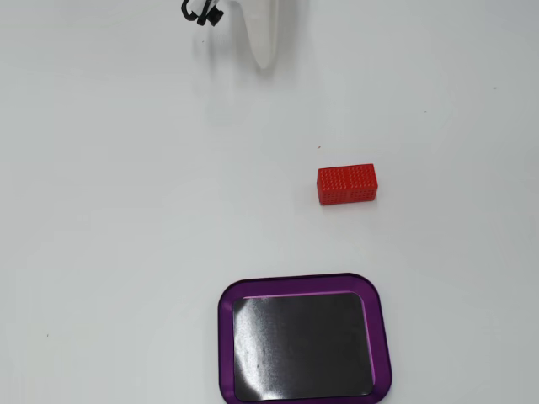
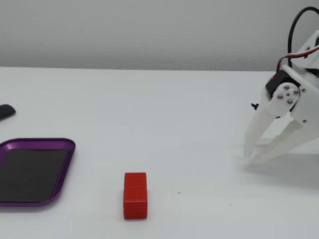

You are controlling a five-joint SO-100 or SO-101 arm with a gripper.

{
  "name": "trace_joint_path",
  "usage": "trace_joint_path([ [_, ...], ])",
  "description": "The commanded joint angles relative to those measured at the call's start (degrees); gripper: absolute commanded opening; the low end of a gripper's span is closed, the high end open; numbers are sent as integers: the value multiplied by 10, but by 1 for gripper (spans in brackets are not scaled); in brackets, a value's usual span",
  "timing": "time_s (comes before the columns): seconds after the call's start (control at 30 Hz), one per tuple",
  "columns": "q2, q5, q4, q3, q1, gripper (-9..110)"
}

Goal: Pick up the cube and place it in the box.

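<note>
1. Cube (image 1: 346, 184) (image 2: 135, 194): red, studded faces, lying on the white table (image 1: 126, 210), well apart from the tray; no lettering readable.
2. Tray (image 1: 225, 337) (image 2: 65, 167): purple rim, glossy black base, unlabelled, nothing inside.
3. Gripper (image 2: 250, 157): white, tips nearly meeting just above the table, pinching nothing, well apart from the cube.

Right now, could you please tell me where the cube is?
In a fixed view, the cube lies on the bare table, above the box and slightly right.
</note>
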Motion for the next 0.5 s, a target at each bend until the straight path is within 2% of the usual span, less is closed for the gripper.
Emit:
trace_joint_path([
  [0.0, 54, -5, 0, 0, -8, 0],
  [0.07, 54, -11, 0, 0, -8, 0],
  [0.27, 53, -132, 0, -2, -2, 0],
  [0.47, 46, -155, -8, -67, 0, 0],
])
